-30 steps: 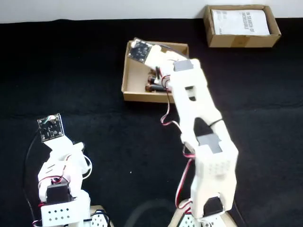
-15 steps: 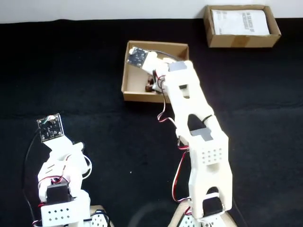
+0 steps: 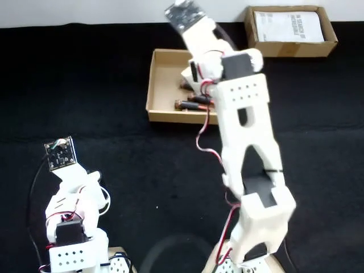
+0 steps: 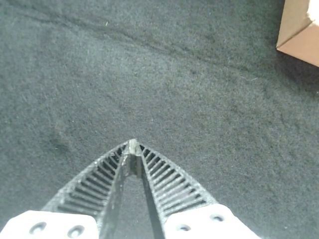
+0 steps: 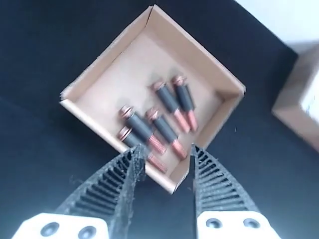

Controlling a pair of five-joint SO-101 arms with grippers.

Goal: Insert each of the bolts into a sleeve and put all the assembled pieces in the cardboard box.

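Right wrist view: right tool (image 5: 167, 151) is seen released, jaws spread apart with nothing between them, held above the cardboard box (image 5: 114, 82) near one of its corners. Five assembled pieces (image 5: 154, 122), each a copper-coloured bolt seated in a dark sleeve, are found lying flat on the box floor, grouped close together and roughly parallel, some touching. High view: the cardboard box is placed on the black table (image 3: 85, 85) toward the far middle. The assembled pieces are seen in its near right part, partly covered by the right arm (image 3: 244, 131), which is stretched over the box. Left arm (image 3: 71, 193) is folded at the near left, well apart from the box. A second box (image 3: 253, 34) holding a paper (image 3: 290, 25) is set at the far right. Left wrist view: left tool (image 4: 133, 146) is clenched, tips meeting, nothing gripped, held over bare table, with a corner of the cardboard box seen beyond it
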